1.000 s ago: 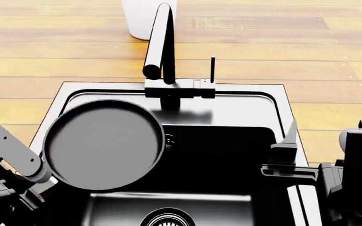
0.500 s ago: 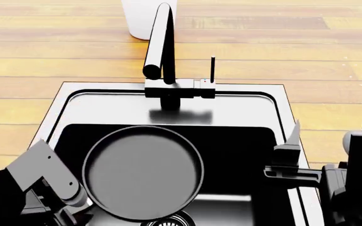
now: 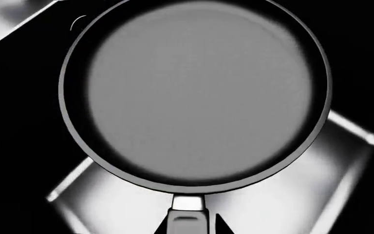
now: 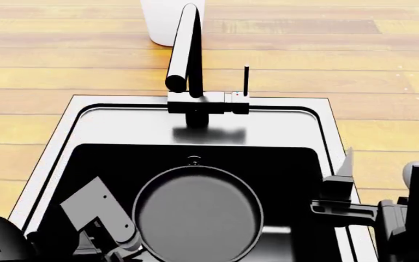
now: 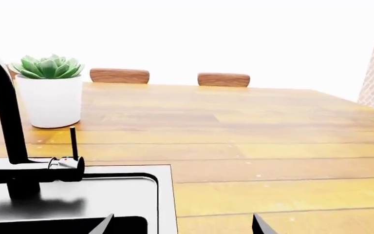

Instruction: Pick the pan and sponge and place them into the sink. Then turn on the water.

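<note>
The round black pan (image 4: 198,215) hangs low inside the dark basin of the steel sink (image 4: 57,147), in front of the small overflow hole. My left gripper (image 4: 122,245) is shut on the pan's short handle (image 3: 187,217) at the pan's near left side. In the left wrist view the pan (image 3: 194,92) fills most of the picture, above the basin floor. My right gripper (image 5: 182,226) stands open and holds nothing, over the sink's right rim (image 5: 164,200) and the wooden counter. The sponge is out of view.
A black faucet (image 4: 187,54) with a thin upright lever (image 4: 246,82) stands at the sink's back rim. A white pot (image 4: 169,19) with a green succulent (image 5: 47,66) sits behind it. Wooden counter (image 4: 384,82) surrounds the sink.
The left arm has carried the pan from over the sink's left rim rightward and down into the basin. The right gripper has drifted slightly nearer.
</note>
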You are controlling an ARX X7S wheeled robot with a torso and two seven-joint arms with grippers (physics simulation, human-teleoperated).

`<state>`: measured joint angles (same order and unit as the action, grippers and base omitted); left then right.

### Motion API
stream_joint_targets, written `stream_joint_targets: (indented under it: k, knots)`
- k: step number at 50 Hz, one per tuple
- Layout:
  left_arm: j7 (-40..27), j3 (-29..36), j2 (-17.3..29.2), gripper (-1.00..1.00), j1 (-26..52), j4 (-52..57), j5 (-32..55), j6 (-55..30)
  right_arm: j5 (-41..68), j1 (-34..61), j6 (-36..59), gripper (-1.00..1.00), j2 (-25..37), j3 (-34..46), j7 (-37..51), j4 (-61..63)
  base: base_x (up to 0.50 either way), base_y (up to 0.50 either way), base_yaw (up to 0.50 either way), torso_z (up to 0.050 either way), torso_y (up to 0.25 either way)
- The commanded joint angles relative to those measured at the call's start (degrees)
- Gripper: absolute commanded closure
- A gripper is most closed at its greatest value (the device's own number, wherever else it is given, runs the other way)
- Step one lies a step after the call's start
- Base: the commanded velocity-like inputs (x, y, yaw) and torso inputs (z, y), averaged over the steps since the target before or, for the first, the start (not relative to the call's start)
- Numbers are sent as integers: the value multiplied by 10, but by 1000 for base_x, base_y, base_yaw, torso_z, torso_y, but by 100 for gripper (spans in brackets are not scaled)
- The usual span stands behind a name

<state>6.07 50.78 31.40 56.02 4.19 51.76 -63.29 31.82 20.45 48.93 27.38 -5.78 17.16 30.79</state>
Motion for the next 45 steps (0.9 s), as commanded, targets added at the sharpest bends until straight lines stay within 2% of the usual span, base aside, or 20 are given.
stream_joint_targets:
  k: [1, 32, 45]
  knots:
    - [47, 26, -27, 100, 6, -50, -47, 58, 7, -9, 9, -100, 5, -10, 7, 12, 0, 0, 0, 0, 0]
    - [160, 115, -114, 100, 4, -257, -136, 174, 13, -53, -8, -100, 9, -39, 11, 20, 0, 0, 0, 0, 1]
    - [232, 139, -168, 100, 19, -400, -170, 249, 18, -77, -8, -100, 12, -58, 16, 32, 0, 0, 0, 1, 1]
